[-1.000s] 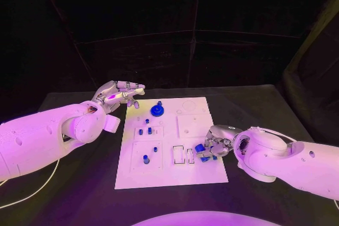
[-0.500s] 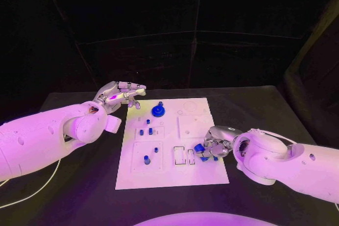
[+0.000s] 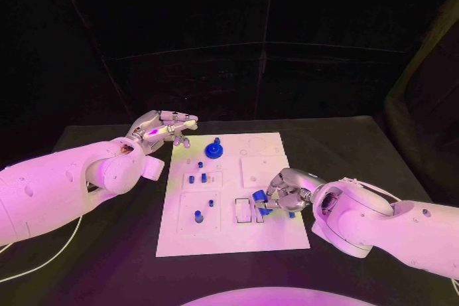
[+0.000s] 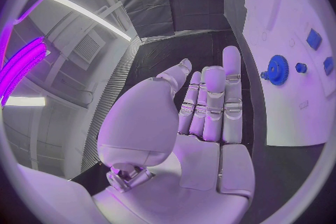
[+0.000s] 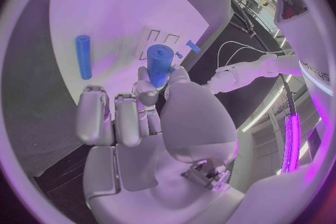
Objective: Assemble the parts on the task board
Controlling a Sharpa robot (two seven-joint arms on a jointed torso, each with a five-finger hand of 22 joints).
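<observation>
The white task board (image 3: 239, 239) lies in the middle of the black table. My right hand (image 3: 284, 195) hovers over the board's near right part and pinches a blue cylinder (image 5: 159, 64) between thumb and fingers, close to two narrow slots (image 3: 249, 210). A second blue cylinder (image 5: 83, 56) lies flat on the board beside that hand. My left hand (image 3: 162, 128) hangs above the board's far left corner with straight fingers (image 4: 210, 106) and holds nothing. A blue gear (image 3: 213, 149) stands at the far side, near the left hand.
Several small blue pegs (image 3: 197, 178) stand in the board's left column, with one more (image 3: 198, 216) nearer to me. A square recess (image 3: 262, 170) lies right of them. A pale cable (image 3: 38, 263) runs over the table at the near left.
My right hand has shifted left over the board with the blue cylinder, toward the two slots. The left hand has stayed where it was.
</observation>
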